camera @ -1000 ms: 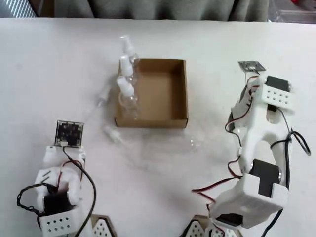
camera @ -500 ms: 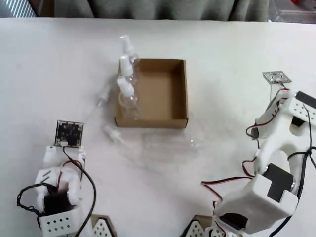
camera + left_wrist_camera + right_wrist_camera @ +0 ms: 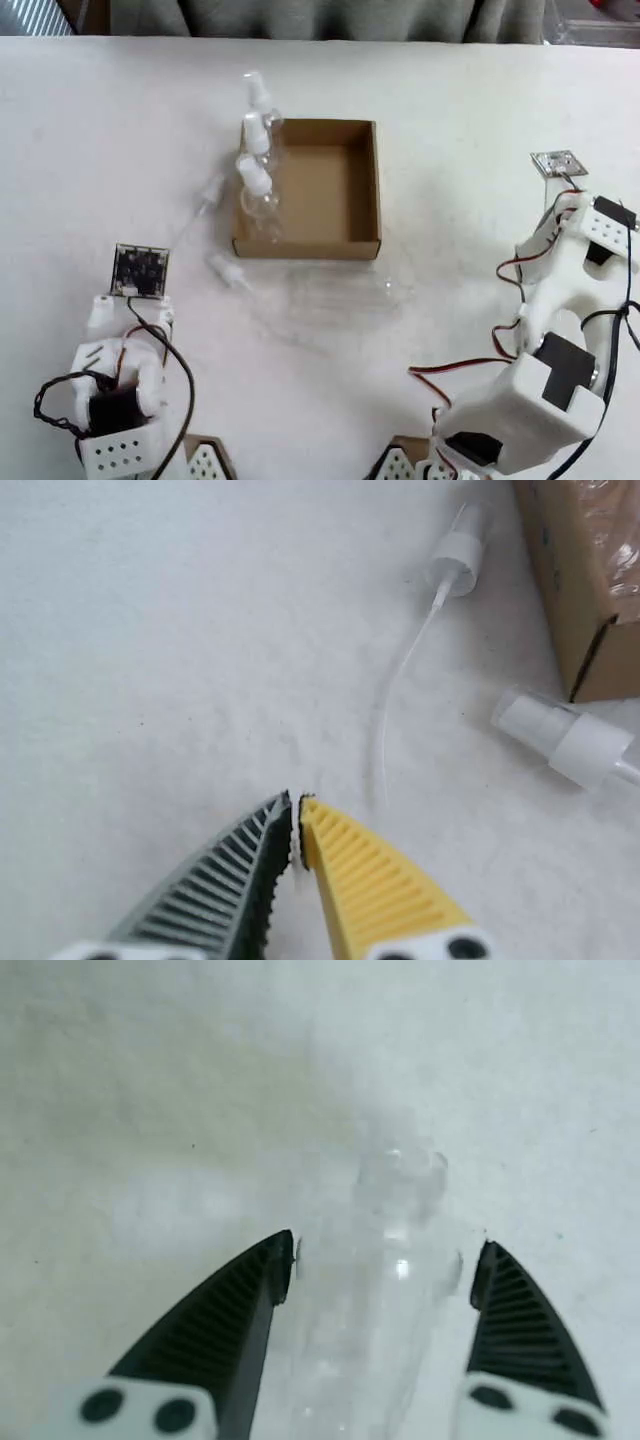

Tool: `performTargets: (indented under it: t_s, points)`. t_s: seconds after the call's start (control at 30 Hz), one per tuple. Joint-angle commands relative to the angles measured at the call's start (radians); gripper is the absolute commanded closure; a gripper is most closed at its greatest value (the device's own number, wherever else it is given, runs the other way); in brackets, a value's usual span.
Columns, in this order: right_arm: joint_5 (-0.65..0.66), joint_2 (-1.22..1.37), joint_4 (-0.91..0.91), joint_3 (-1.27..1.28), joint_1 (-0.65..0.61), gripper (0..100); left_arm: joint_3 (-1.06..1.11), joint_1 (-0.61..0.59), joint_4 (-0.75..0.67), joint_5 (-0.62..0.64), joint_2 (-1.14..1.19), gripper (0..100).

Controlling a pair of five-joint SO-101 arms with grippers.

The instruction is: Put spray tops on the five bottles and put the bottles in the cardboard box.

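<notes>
The open cardboard box (image 3: pixel 322 190) stands mid-table. Three clear bottles with white spray tops (image 3: pixel 256 178) stand in a row at its left wall. Another clear bottle (image 3: pixel 340 296) lies capless in front of the box. A loose spray top with a long tube (image 3: pixel 205 196) (image 3: pixel 455 558) and a second spray top (image 3: pixel 226 271) (image 3: pixel 572 745) lie left of the box. My left gripper (image 3: pixel 297 812) is shut and empty, near the tube's end. My right gripper (image 3: pixel 385 1250) is open, with a clear bottle (image 3: pixel 392 1260) lying in line with its gap.
The left arm (image 3: pixel 118 400) sits at the near left corner, the right arm (image 3: pixel 560 310) along the right side. The box corner (image 3: pixel 590 600) is close to the left gripper. White table spreads widely behind and to both sides of the box.
The right arm has swung to the right, away from the box's right side, then eased slightly toward the near side. The left arm, the box and the bottles have stayed put.
</notes>
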Motion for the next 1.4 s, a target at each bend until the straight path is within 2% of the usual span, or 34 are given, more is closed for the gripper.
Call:
performTargets:
  t_s: [0.0, 0.27, 0.53, 0.83, 1.03, 1.13, 1.23, 1.37]
  points:
    - [0.003, -0.010, -0.007, -0.011, 0.008, 71.3, -0.002, 0.012, 0.003, -0.006, -0.012, 97]
    - [0.003, -0.024, 0.002, -0.011, 0.048, 71.4, -0.002, 0.012, 0.003, -0.006, -0.012, 97]
    - [0.031, -0.133, 0.150, -0.008, 0.113, 71.5, -0.002, 0.012, 0.003, -0.006, -0.012, 97]
    - [0.023, -0.067, 0.097, -0.006, 0.099, 71.7, -0.002, 0.012, 0.003, -0.006, -0.012, 97]
    - [0.023, -0.002, 0.022, -0.012, 0.079, 78.2, -0.002, 0.012, 0.002, -0.006, -0.012, 97]
    - [0.020, -0.001, 0.021, -0.012, 0.050, 75.2, -0.002, 0.012, 0.000, -0.006, -0.012, 97]
    - [-0.044, 0.001, 0.018, -0.029, 0.030, 70.6, -0.002, 0.012, 0.000, -0.006, -0.012, 97]
    - [-0.087, 0.008, 0.019, -0.055, 0.022, 69.9, -0.002, 0.012, -0.002, -0.006, -0.012, 97]
